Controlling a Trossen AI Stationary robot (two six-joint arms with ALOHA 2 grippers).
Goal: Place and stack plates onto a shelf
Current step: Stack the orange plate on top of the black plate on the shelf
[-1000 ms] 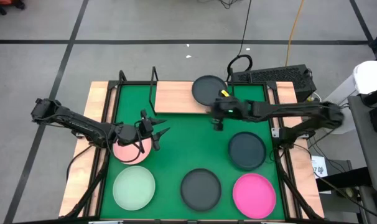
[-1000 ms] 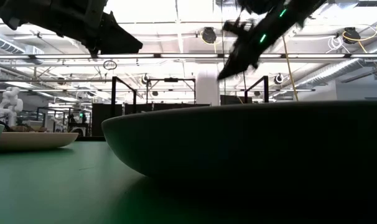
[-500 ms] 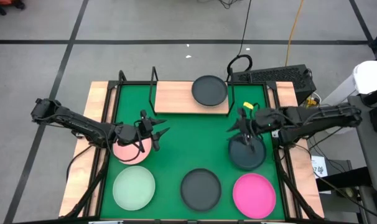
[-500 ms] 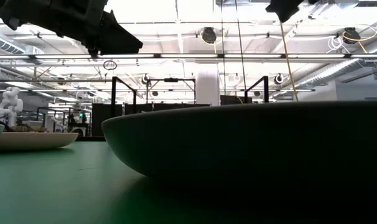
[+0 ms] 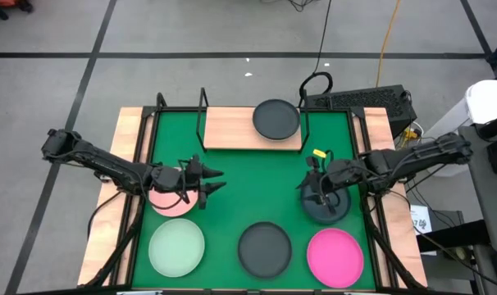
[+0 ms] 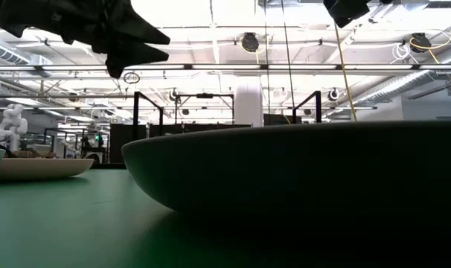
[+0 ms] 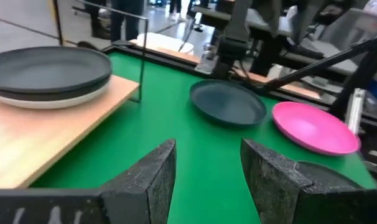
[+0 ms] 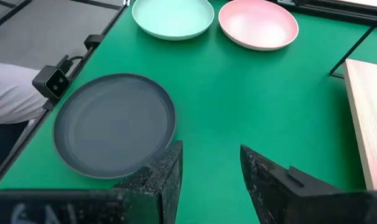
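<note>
The shelf stands at the far middle of the green mat. On it a black plate lies on a white one. My left gripper is open and empty, held high by the right edge of the pale pink plate. My right gripper is open and empty above the left part of the dark teal plate. A pale green plate, a black plate and a hot pink plate lie flat along the mat's near edge.
The shelf's black rod frame rises at the plank's left end. A keyboard and cables lie beyond the far right corner. The low camera sits at the near edge beside the front black plate. Bare mat lies between the grippers.
My right gripper has gone from the shelf's near edge toward the table's near right, and now hangs over the dark teal plate. My left gripper has turned at the wrist and shifted a little toward the table's near edge. The plates have not moved.
</note>
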